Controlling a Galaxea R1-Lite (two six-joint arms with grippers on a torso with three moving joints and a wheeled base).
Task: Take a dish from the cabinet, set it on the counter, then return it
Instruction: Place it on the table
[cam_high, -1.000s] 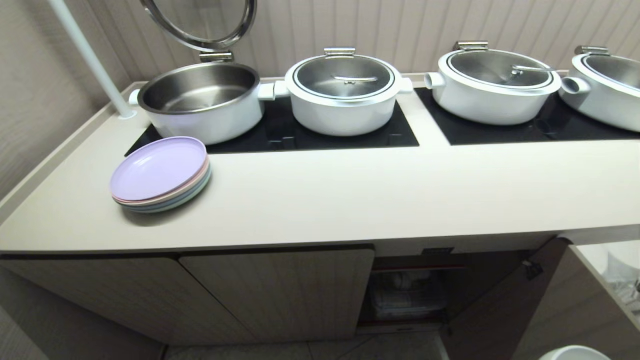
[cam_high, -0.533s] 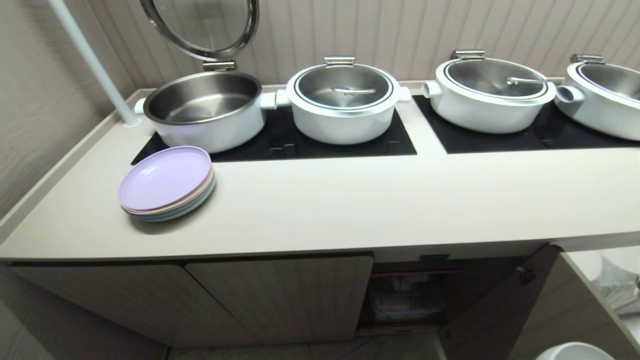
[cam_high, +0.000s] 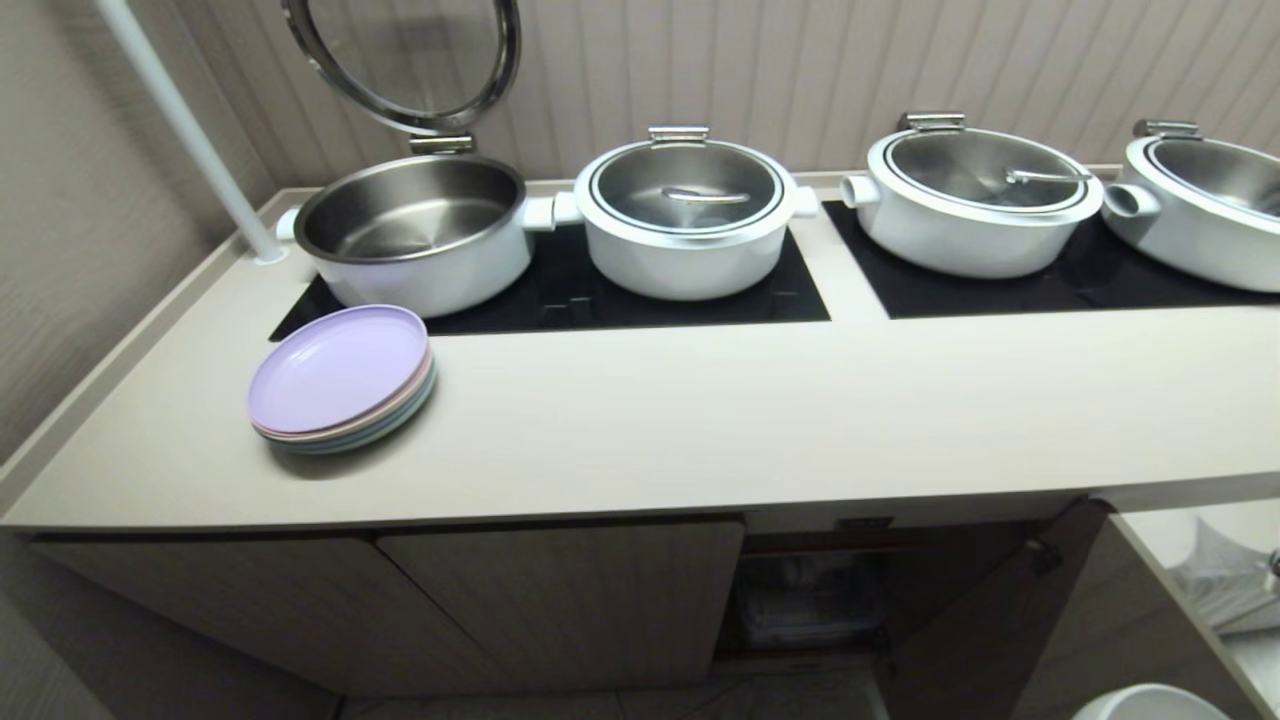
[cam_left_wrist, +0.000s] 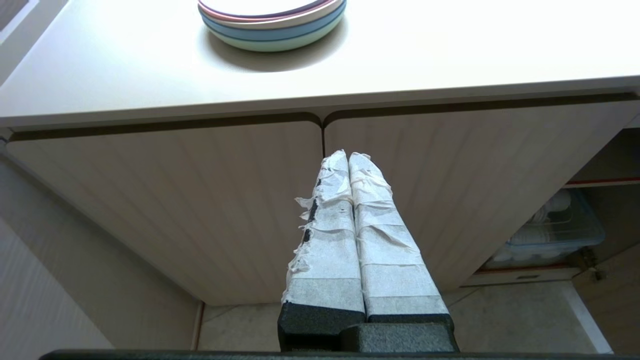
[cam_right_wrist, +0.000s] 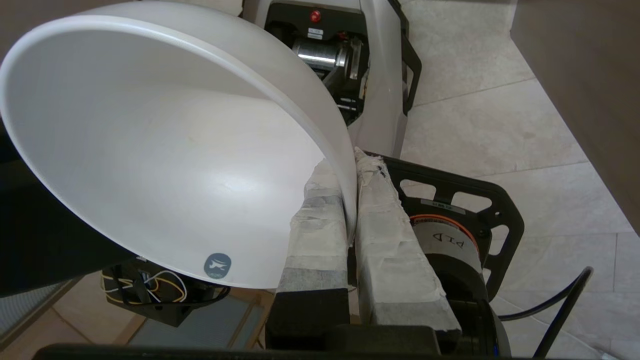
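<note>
Over on the left we have the stack of pastel plates (cam_high: 342, 381) sitting on the counter (cam_high: 700, 420), just in front of the open pot (cam_high: 415, 230) with its lid tipped up. Below the counter edge our left gripper (cam_left_wrist: 349, 156) hangs idle before the shut doors (cam_left_wrist: 200, 200), its taped fingers pressed together on nothing. Moving along, the lidded pots (cam_high: 688, 215) line the black glass panels (cam_high: 600, 290), and the middle stretch of worktop lies bare in front of them. Further right, the cabinet (cam_high: 810, 590) stands open beneath the counter, a clear bin of white crockery (cam_left_wrist: 555, 227) on its shelf. And far right, our right gripper (cam_right_wrist: 350, 200) pinches the dish (cam_right_wrist: 165, 165) by its rim, one finger inside the wall and one outside; the dish is below counter level, only its edge peeking in at the bottom corner of the head view. The danger from here, we reckon: a thin rim grip on a smooth, deep bowl could let it swing or slip, and lifting it close to the overhang could knock it against the counter's lip or the open door (cam_high: 990, 620).
</note>
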